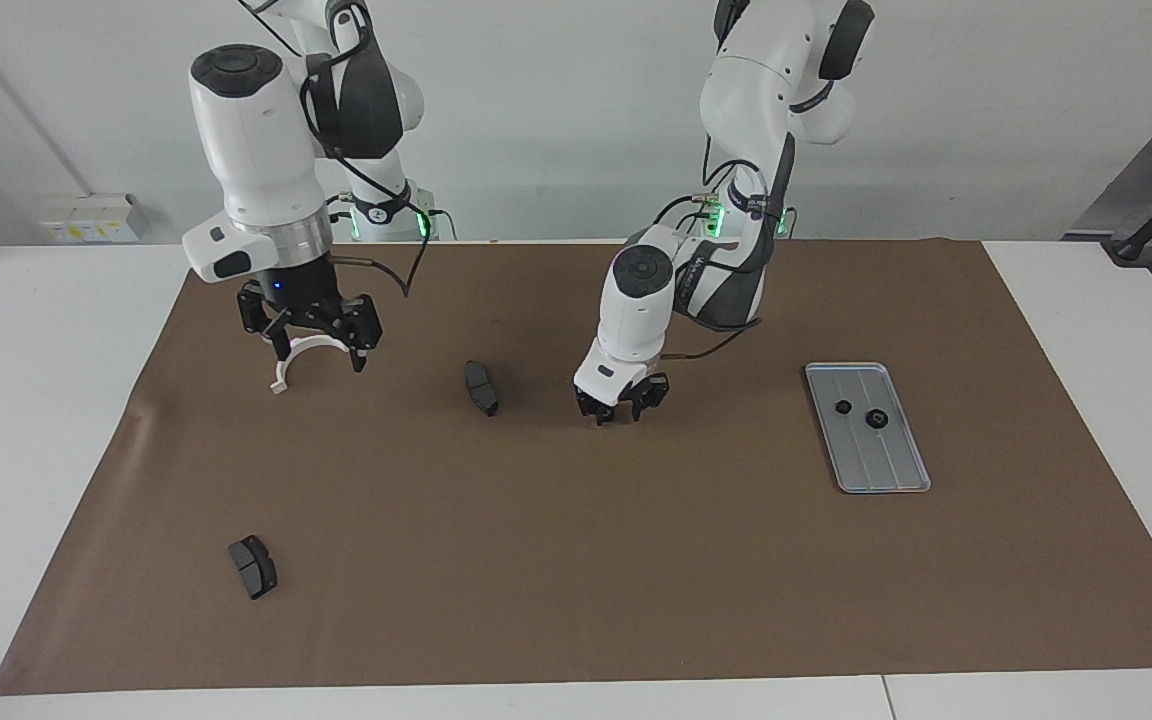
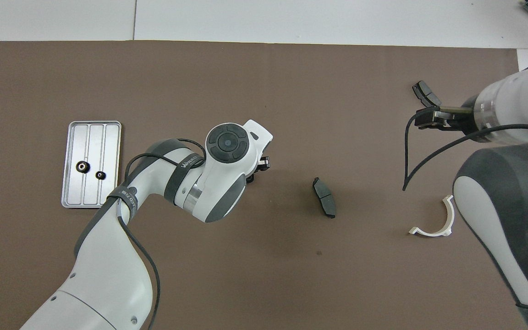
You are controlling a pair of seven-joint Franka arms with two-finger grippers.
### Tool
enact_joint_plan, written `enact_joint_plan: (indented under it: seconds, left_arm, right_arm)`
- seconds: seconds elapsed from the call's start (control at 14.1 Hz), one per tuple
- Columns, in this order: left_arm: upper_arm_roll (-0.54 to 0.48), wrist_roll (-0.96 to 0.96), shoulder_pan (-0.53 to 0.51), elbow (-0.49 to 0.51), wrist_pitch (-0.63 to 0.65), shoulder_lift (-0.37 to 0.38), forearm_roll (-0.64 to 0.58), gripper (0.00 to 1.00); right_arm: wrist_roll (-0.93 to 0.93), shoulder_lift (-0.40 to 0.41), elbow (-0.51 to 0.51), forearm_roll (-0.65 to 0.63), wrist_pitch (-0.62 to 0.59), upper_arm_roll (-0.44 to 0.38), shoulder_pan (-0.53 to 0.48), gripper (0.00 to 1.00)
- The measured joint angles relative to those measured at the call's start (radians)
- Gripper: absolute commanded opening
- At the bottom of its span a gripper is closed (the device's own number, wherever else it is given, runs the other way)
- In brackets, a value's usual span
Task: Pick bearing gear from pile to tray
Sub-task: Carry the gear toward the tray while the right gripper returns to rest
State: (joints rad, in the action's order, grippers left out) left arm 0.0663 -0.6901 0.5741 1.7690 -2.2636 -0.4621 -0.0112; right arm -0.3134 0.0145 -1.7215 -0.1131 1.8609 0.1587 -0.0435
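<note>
The left gripper (image 1: 622, 404) hangs low over bare brown mat (image 1: 576, 560) at the middle of the facing view, between a black wedge pad (image 1: 482, 387) and the tray (image 1: 866, 427); its short fingers are partly open, and nothing shows between them. Two small black rings (image 2: 82, 167) lie side by side on the grooved tray – at the left of the overhead view, at the right of the facing view – well apart from that gripper. On the left arm's dark forearm band white lettering shows in the overhead view, too small to read surely. A second black pad (image 1: 252, 566) lies alone at the lower left of the facing view. At the upper left of that view the right gripper (image 1: 311, 335) is raised over the white half-ring bracket (image 1: 301, 358) – the bracket rests on the mat, and its fingers look spread.
</note>
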Motion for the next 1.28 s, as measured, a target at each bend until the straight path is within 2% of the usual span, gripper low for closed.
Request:
enact_joint_plan:
  seconds: [0.28, 0.43, 0.57, 0.71, 0.85, 1.07, 1.28]
  left_arm:
    - [0.000, 0.000, 0.011, 0.013, -0.007, 0.000, 0.000, 0.61]
    - [0.000, 0.000, 0.019, 0.018, -0.011, 0.000, 0.000, 0.58]
    - [0.000, -0.001, 0.026, 0.019, -0.013, 0.000, 0.000, 0.53]
    - [0.000, -0.001, 0.028, 0.021, -0.013, 0.000, -0.001, 0.46]
    - [0.000, -0.001, 0.028, 0.022, -0.013, 0.000, -0.001, 0.33]
    - [0.000, -0.001, 0.028, 0.022, -0.014, 0.000, -0.001, 0.02]
    - [-0.003, -0.001, 0.028, 0.021, -0.015, 0.000, -0.001, 0.00]
  right_arm:
    - [0.145, -0.065, 0.021, 0.045, -0.127, -0.121, 0.022, 1.00]
    - [0.196, -0.095, 0.023, 0.054, -0.176, -0.198, 0.064, 1.00]
    - [0.239, -0.117, 0.041, 0.084, -0.243, -0.238, 0.078, 1.00]
    - [0.246, -0.119, 0.067, 0.088, -0.293, -0.241, 0.077, 1.00]
    - [0.246, -0.107, 0.075, 0.088, -0.296, -0.241, 0.077, 1.00]
    - [0.246, -0.075, 0.089, 0.088, -0.296, -0.241, 0.075, 1.00]
    - [0.246, -0.064, 0.093, 0.088, -0.300, -0.240, 0.077, 1.00]
